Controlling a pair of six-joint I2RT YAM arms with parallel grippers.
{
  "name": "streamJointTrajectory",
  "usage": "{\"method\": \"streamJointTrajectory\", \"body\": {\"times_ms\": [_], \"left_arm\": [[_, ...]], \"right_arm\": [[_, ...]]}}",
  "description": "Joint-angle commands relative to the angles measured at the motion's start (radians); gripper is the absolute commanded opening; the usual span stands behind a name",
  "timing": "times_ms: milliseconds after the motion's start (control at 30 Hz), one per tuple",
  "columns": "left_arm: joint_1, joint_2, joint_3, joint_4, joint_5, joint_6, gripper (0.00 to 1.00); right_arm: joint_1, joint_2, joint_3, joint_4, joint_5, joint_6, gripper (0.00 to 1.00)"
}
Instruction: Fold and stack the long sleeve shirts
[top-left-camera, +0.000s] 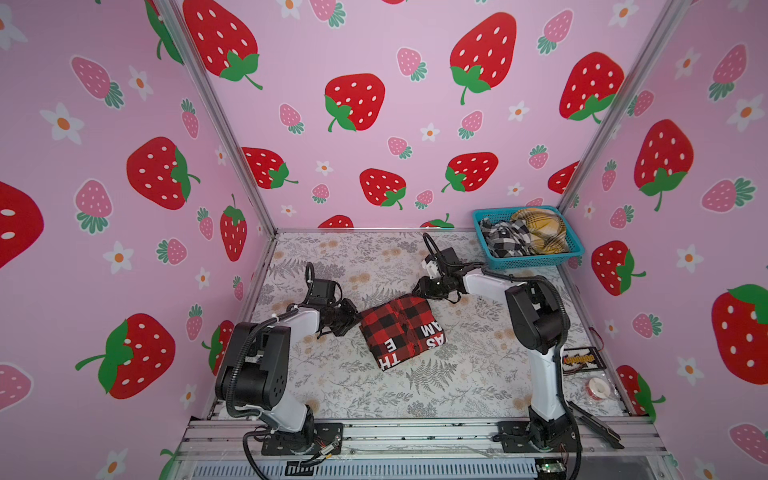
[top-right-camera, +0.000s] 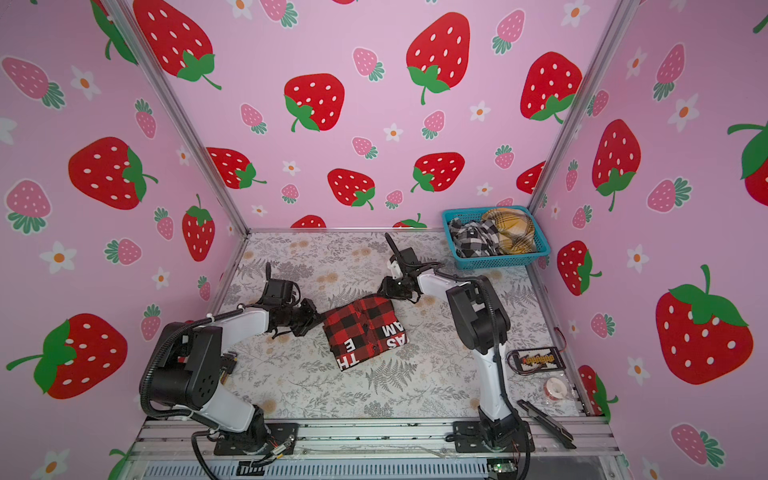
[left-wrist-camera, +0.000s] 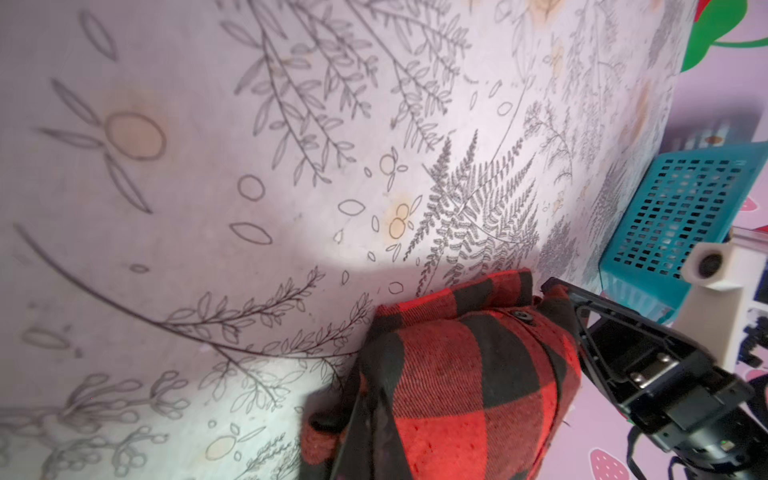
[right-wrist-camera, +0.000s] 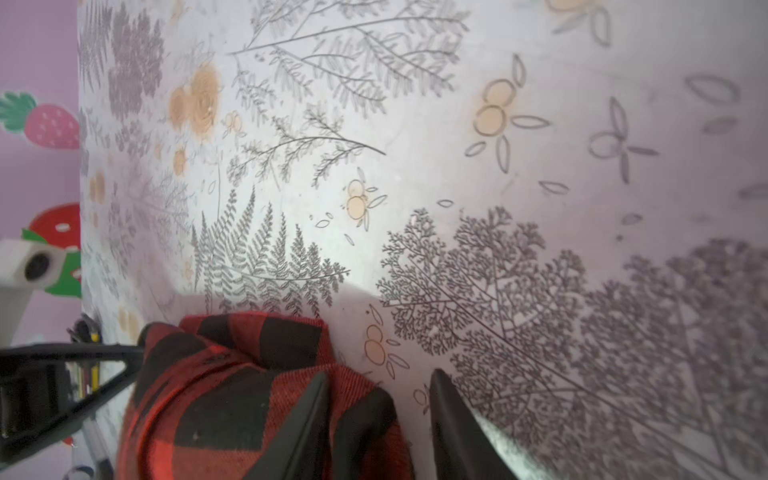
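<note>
Near the middle of the pale leaf-printed table top (top-left-camera: 374, 395): one red-and-black buffalo-check flannel shirt (top-left-camera: 401, 332) (top-right-camera: 365, 332), already down to a compact, slightly skewed rectangle, flat on the surface.

At its far-left corner, the black left gripper (top-left-camera: 352, 320) (top-right-camera: 313, 318), right against the cloth. In the left wrist view only one dark finger (left-wrist-camera: 365, 415) against the check, the jaws shut.

At the far-right corner, the black right gripper (top-left-camera: 417, 291) (top-right-camera: 382, 289). In the right wrist view, jaws plainly apart: one finger (right-wrist-camera: 307, 424) over the fabric edge, its mate over bare table, nothing clamped.

Judging by this: first shirt all but folded, perhaps only a last tidy of the far edge left. No stack yet. Still to fold: a black-and-white checked shirt (top-left-camera: 503, 241) and a mustard-yellow plaid shirt (top-left-camera: 540, 232), both crumpled in the teal perforated plastic basket (top-left-camera: 536, 262) at the far right corner, well apart from the folded one.

On the shirt's black band, big white block letters, upside-down from the camera head: T, H and E on one panel, A, S and A, M on the neighbouring one, words cut off by the folds. By the right table edge, a flat black pack with an orange label (top-left-camera: 582, 359); print there too small to read.
</note>
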Motion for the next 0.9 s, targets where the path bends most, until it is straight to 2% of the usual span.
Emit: {"method": "streamJointTrajectory", "body": {"times_ms": [0, 67, 133, 267, 333, 400, 533, 567, 700, 867], "left_arm": [[0.006, -0.076, 0.067, -0.092, -0.065, 0.013, 0.43], [-0.002, -0.141, 0.109, -0.240, -0.134, 0.033, 0.51], [-0.026, -0.203, 0.153, -0.380, -0.194, 0.054, 0.54], [-0.160, -0.273, 0.194, -0.512, -0.191, 0.052, 0.52], [-0.258, -0.258, 0.193, -0.508, -0.144, 0.025, 0.43], [-0.348, -0.210, 0.186, -0.478, -0.084, -0.007, 0.27], [-0.457, -0.119, 0.169, -0.435, 0.014, -0.041, 0.02], [-0.478, -0.109, 0.159, -0.431, 0.030, -0.044, 0.00], [-0.500, -0.060, 0.103, -0.411, 0.088, -0.039, 0.00], [-0.414, -0.050, 0.005, -0.417, 0.074, -0.014, 0.00]], "right_arm": [[0.005, -0.119, 0.006, -0.068, 0.075, -0.044, 0.56], [0.013, -0.205, -0.035, -0.100, 0.126, -0.065, 0.61], [0.028, -0.296, -0.101, -0.136, 0.168, -0.079, 0.63], [0.081, -0.457, -0.264, -0.150, 0.196, -0.071, 0.53], [0.111, -0.505, -0.317, -0.161, 0.199, -0.059, 0.47], [0.140, -0.535, -0.363, -0.161, 0.202, -0.037, 0.40], [0.167, -0.531, -0.423, -0.133, 0.171, 0.009, 0.27], [0.169, -0.523, -0.438, -0.112, 0.157, 0.023, 0.26], [0.169, -0.464, -0.500, -0.002, 0.097, 0.068, 0.22], [0.169, -0.366, -0.518, 0.047, 0.079, 0.106, 0.17]]}}
